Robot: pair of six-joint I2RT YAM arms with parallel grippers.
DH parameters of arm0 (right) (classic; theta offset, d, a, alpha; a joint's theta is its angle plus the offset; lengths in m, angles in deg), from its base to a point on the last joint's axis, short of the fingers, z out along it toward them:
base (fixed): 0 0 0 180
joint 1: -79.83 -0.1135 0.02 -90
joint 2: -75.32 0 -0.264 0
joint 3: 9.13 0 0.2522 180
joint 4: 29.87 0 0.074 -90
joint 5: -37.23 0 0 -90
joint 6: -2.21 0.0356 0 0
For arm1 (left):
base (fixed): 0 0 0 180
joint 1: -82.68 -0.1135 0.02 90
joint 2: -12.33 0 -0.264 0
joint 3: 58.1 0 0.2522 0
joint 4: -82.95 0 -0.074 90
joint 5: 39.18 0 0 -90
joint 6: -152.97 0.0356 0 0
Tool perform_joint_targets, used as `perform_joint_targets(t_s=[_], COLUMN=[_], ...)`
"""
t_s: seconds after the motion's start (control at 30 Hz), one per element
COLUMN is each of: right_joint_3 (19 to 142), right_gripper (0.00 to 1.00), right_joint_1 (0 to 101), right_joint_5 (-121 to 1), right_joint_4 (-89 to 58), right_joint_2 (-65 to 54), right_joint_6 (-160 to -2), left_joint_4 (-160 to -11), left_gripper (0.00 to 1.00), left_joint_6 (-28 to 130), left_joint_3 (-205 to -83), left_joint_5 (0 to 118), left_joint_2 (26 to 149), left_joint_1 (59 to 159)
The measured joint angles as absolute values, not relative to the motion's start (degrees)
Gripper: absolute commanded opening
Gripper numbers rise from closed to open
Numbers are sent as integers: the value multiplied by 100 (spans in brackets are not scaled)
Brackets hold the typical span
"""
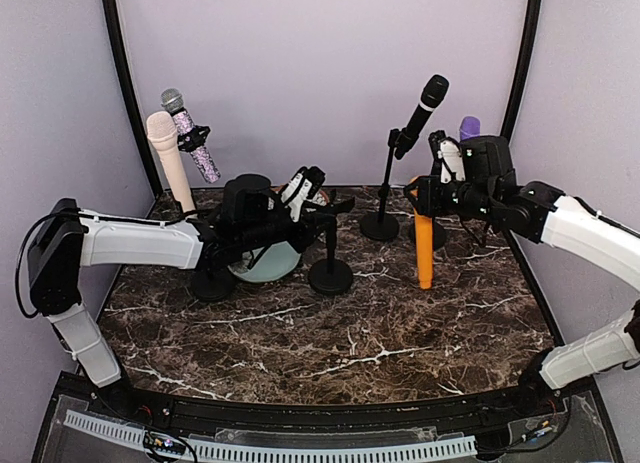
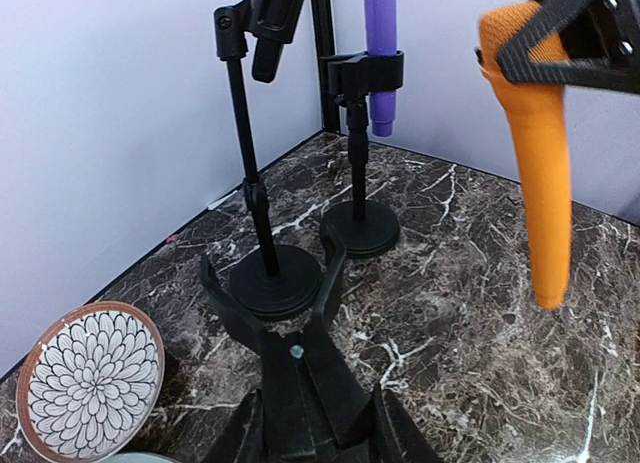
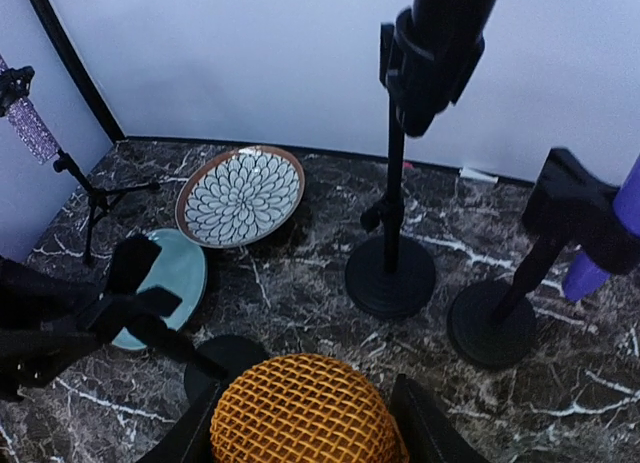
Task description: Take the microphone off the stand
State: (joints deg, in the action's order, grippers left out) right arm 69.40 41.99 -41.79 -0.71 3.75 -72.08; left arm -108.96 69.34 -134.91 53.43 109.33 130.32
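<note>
- The orange microphone [image 1: 424, 251] is being held head-up in the right claw [image 1: 432, 196], which is partly closed around the mesh head. The body is hanging above the counter [image 1: 300, 343].
- The empty stand [image 1: 330, 271] is being gripped at its clip by the left claw [image 2: 318, 428], which is closed narrowly.
- Handling is being judged as rigid, light, smooth and tapered. The mesh looks dentable, but the head is being used as the hold.

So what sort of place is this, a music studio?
More likely a robot test booth: plain lilac walls close in a marble-patterned table, two robot arms are bolted at its edge, and microphones sit on stands.
</note>
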Motion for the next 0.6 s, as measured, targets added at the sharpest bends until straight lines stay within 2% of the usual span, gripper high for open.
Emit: perform_joint_targets(t_s=[0.3,0.43,0.57,0.6], right_joint_3=[6330,6252,6040,5961], right_gripper=[34,32,31,31], right_joint_1=[4284,4284,4284,4284], right_joint_5=[-5746,-6308,-6751,-6830], right_joint_4=[659,819,814,819], right_joint_2=[307,200,121,84], right_joint_6=[-6168,-5709,-5294,-5198], left_joint_4=[-10911,-10887,-10881,-10879], left_gripper=[17,21,38,47], left_joint_6=[7048,7109,7140,7144], left_joint_3=[-14245,-14540,-14693,-14693], left_joint_5=[5575,5625,5636,5636], left_joint_2=[11597,11842,11969,11971], left_joint_1=[12562,12455,12418,12413])
